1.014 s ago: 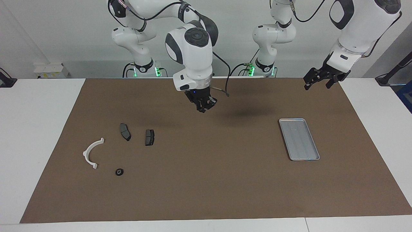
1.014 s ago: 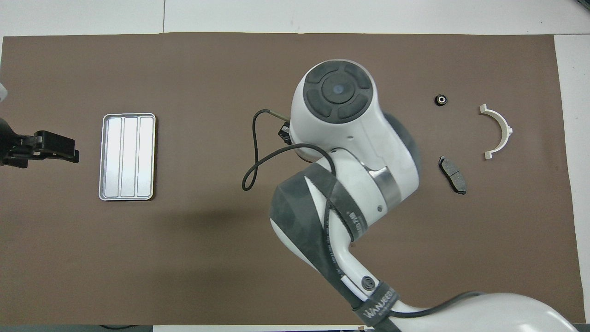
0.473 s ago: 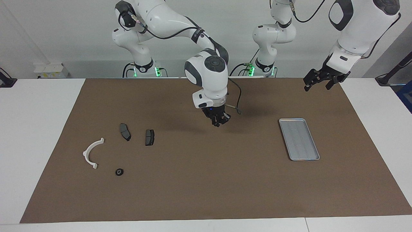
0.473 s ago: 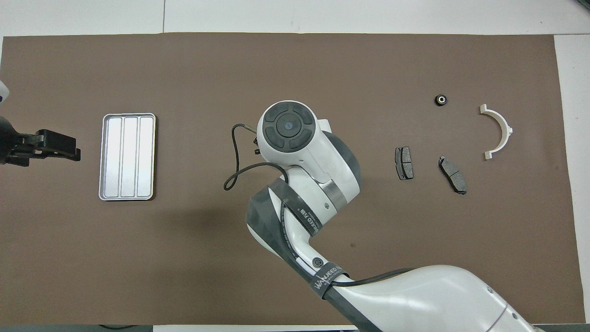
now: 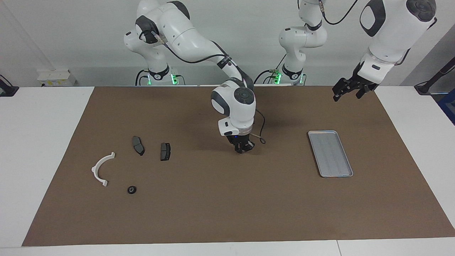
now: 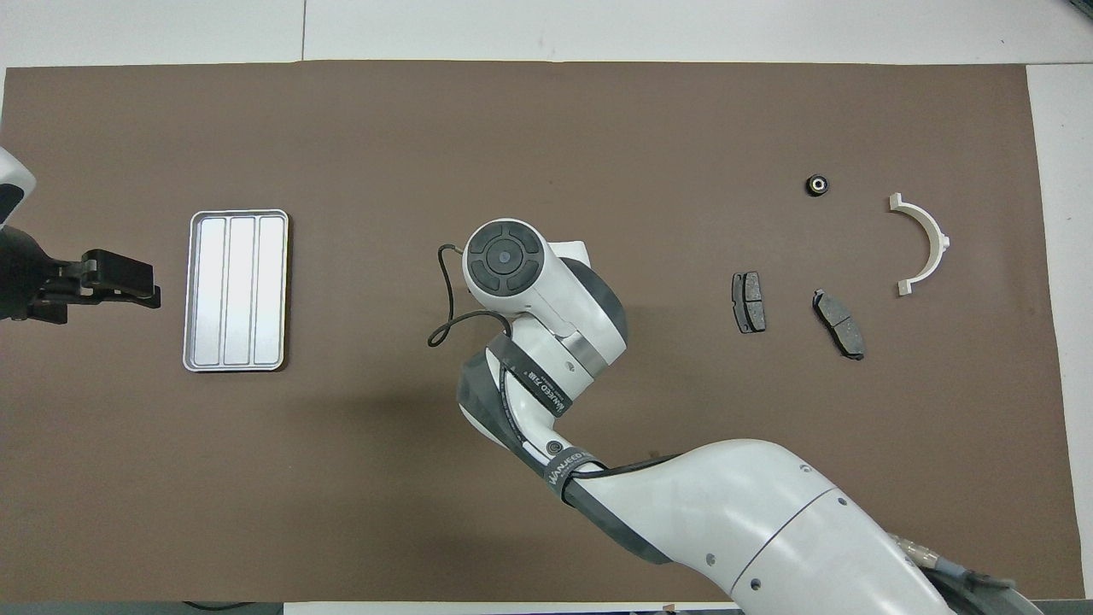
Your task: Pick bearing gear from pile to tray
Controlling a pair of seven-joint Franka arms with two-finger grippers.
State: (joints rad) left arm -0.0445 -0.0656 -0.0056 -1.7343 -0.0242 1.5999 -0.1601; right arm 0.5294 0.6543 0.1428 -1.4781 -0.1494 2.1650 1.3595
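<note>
A small black bearing gear (image 5: 132, 190) (image 6: 818, 184) lies on the brown mat in the pile, near a white half-ring bracket (image 5: 95, 170) (image 6: 939, 242) and two dark plates (image 5: 138, 145) (image 5: 165, 151). The silver tray (image 5: 330, 153) (image 6: 236, 290) sits toward the left arm's end and holds nothing. My right gripper (image 5: 241, 148) hangs shut just above the middle of the mat, between pile and tray. Whether its tips pinch anything does not show, and its own wrist hides it in the overhead view. My left gripper (image 5: 350, 89) (image 6: 145, 282) waits open, raised over the mat's edge beside the tray.
The brown mat (image 5: 227, 213) covers most of the white table. A thin black cable (image 6: 444, 307) loops off the right wrist. The right arm's forearm stretches over the mat between its base and the mat's middle.
The right gripper has come down and travelled from nearer the pile toward the tray, staying shut. The second dark plate, covered by the arm from overhead a second ago, now shows. The left gripper shifted slightly.
</note>
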